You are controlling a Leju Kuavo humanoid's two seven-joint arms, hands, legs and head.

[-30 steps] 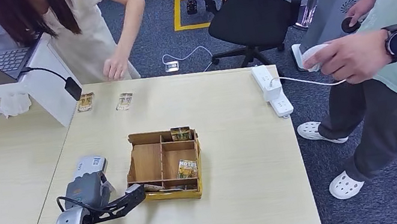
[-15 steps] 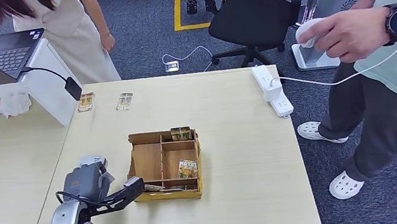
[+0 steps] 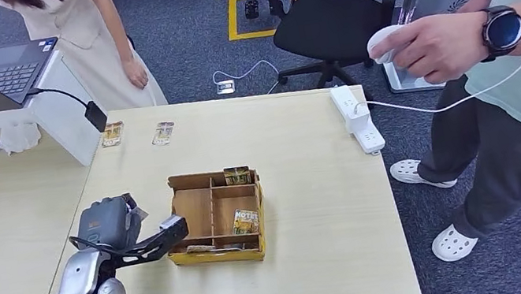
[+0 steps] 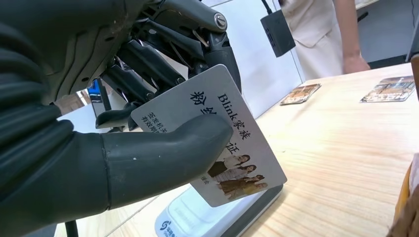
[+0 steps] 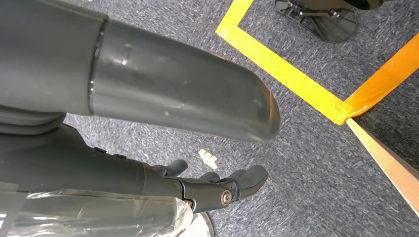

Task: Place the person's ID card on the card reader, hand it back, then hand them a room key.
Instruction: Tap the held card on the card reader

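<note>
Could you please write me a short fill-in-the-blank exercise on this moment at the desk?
1. The left hand pinches a white ____ above the card reader.
2. The wooden organiser sits on the ____.
3. The person at the right wears a ____ on the wrist.
4. The right hand hangs over grey ____.

Missing words: card; table; watch; carpet

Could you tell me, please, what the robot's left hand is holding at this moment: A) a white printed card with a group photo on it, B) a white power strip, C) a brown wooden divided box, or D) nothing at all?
A: in the left wrist view the left hand pinches the white printed card with a group photo between thumb and fingers, just above the white card reader on the table.
</note>
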